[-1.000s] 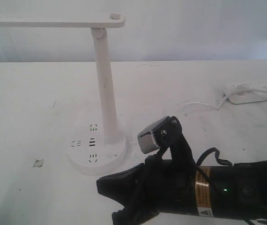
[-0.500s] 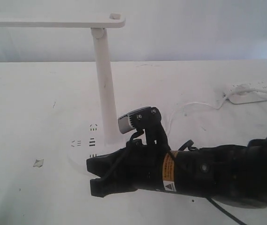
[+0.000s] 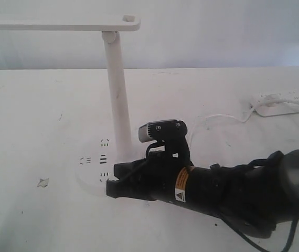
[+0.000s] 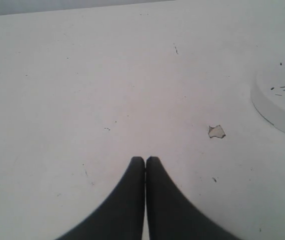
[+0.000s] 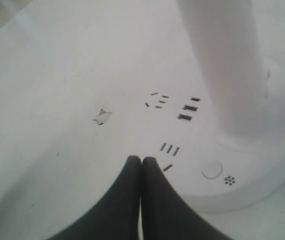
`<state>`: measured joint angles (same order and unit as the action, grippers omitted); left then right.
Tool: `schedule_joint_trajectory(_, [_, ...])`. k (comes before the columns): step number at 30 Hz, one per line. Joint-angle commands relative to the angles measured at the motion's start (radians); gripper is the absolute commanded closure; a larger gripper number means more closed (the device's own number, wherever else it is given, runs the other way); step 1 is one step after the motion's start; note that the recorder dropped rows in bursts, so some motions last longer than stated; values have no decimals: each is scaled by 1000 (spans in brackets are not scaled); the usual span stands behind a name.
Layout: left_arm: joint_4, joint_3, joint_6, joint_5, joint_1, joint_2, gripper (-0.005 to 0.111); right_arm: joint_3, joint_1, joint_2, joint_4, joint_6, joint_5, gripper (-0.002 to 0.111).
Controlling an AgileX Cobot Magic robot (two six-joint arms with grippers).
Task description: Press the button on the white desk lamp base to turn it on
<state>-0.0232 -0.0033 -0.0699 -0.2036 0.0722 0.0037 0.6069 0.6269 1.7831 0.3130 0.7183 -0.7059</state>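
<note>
The white desk lamp base (image 3: 89, 167) is a round disc with dark printed marks and a tall stem (image 3: 119, 100); it also shows in the right wrist view (image 5: 242, 190) and at the edge of the left wrist view (image 4: 280, 97). The button (image 5: 212, 170), a small round ring outline with a dotted sun mark beside it, lies on the base near the stem. My right gripper (image 3: 111, 188) (image 5: 141, 159) is shut and empty, its tips over the base's edge, a short way to the side of the button. The left gripper (image 4: 145, 159) is shut over bare table.
A long white power strip (image 3: 286, 102) lies at the back right, its cable (image 3: 217, 119) running toward the lamp. A small chip in the tabletop (image 3: 43, 182) (image 4: 216, 131) sits left of the base. The lamp head (image 3: 60, 23) hangs over the left side.
My right gripper has moved toward the lamp base, from in front of it to over its near edge. It stayed shut. The lamp has not moved.
</note>
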Motion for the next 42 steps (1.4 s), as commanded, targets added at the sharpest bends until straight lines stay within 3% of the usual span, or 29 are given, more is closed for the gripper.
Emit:
schedule_joint_trajectory(1, [1,3,0,2,-5,-4,107,18,1,36,-50,-15,23,108])
schedule_joint_trajectory(17, [1,3,0,2,-5,-4,107,136,1,116,-46,19,129,108])
schedule_joint_trajectory(42, [1,3,0,2,-5,-4,107,140,1,155,-140,14,122,108])
